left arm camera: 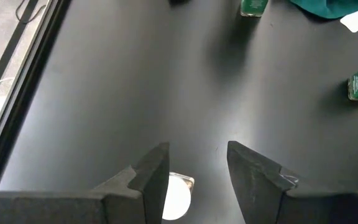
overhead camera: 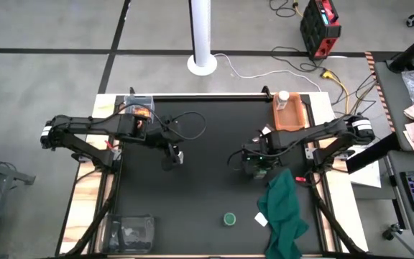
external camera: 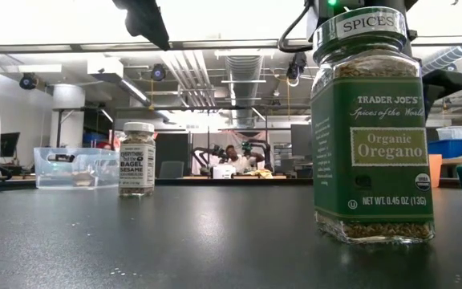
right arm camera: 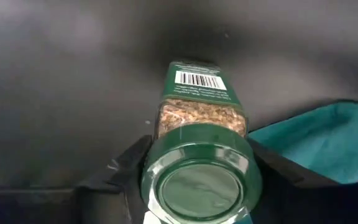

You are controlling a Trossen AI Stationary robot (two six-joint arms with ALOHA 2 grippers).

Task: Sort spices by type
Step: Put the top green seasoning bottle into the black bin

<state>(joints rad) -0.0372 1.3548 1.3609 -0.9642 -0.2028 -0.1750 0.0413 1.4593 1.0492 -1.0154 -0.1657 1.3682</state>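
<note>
Right claw (right arm camera: 194, 163) is clamping the lid of the upright oregano jar (external camera: 373, 128) on the desk (overhead camera: 200, 165) by the green cloth (overhead camera: 284, 208), prob. to lift it; left claw (left arm camera: 197, 171) hovers part-open, empty.

— Colours on the oregano jar (external camera: 372, 128) at right of the low view?
— Green label with white lettering, green lid (right arm camera: 197, 180), brownish-green flakes behind clear glass; white barcode patch in the right wrist view.
— And at left of centre there?
— Clear jar (external camera: 137, 159), white cap, white label with dark print, speckled tan contents.
— From above?
— Black mat (overhead camera: 200, 194), dark green cloth (overhead camera: 284, 208) at lower right, orange tray (overhead camera: 291, 115) at upper right, small green lid (overhead camera: 229, 218) at bottom centre, white paper scrap (overhead camera: 262, 218) beside it.
</note>
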